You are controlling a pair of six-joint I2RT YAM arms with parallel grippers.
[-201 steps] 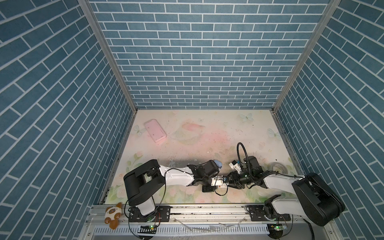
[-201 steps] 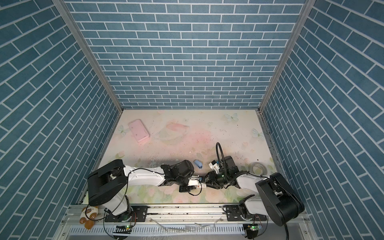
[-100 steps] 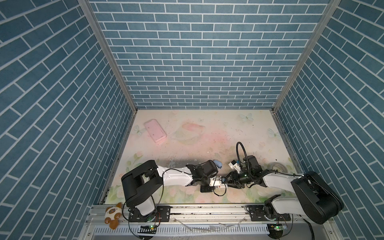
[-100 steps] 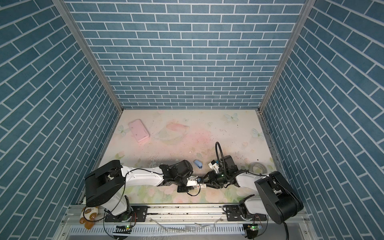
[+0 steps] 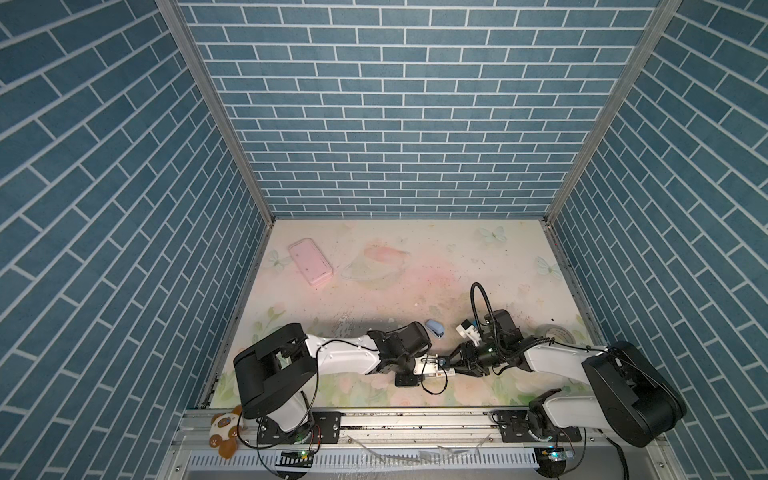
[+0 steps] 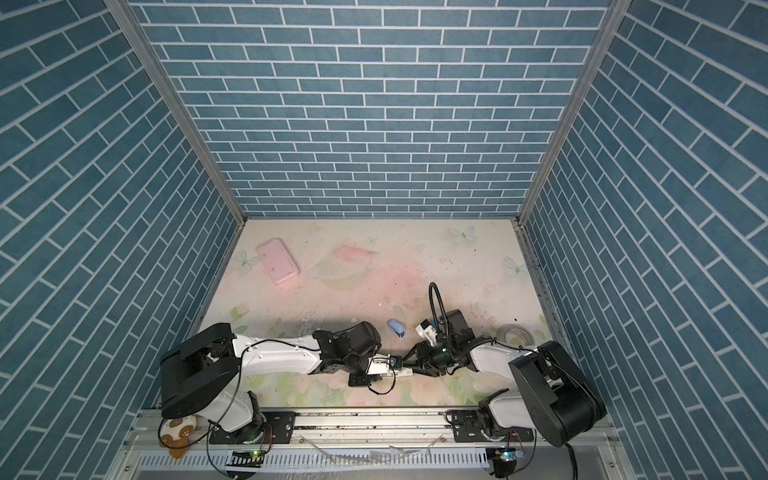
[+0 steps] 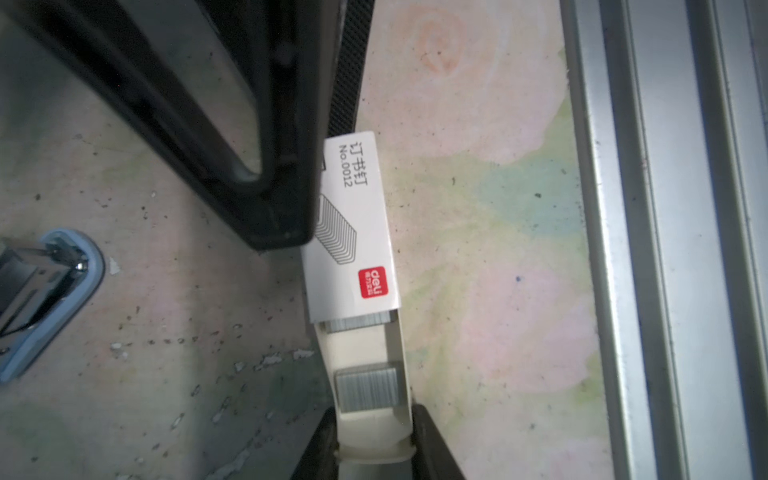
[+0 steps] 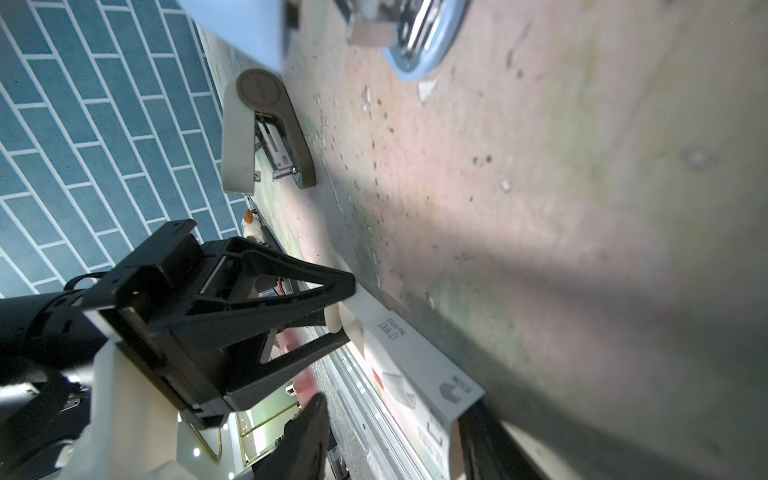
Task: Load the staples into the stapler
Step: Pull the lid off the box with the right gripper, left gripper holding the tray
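On the flowery table (image 5: 457, 266), at the bottom middle of both top views, the left pincer (image 7: 372, 419) pinches the end of the card tray (image 7: 361, 349) where the grey staples (image 7: 368, 388) lie, the right pincer (image 8: 395, 409) squeezes its white sleeve (image 7: 353, 216), and the blue stapler (image 5: 435, 328) sits just above them.

From the left wrist, you see a black finger (image 7: 274, 199) covering one long edge of the sleeve (image 7: 357, 216). The sleeve hides part of the tray (image 7: 361, 353) and most of one stack of staples (image 7: 357, 321). The blue stapler (image 7: 45, 291) is cut by the picture's edge there; from the right wrist it is cropped and blurred. In both top views, the staples are too small for you to tell, lost where the left gripper (image 5: 420, 367) meets the right gripper (image 5: 451, 366).
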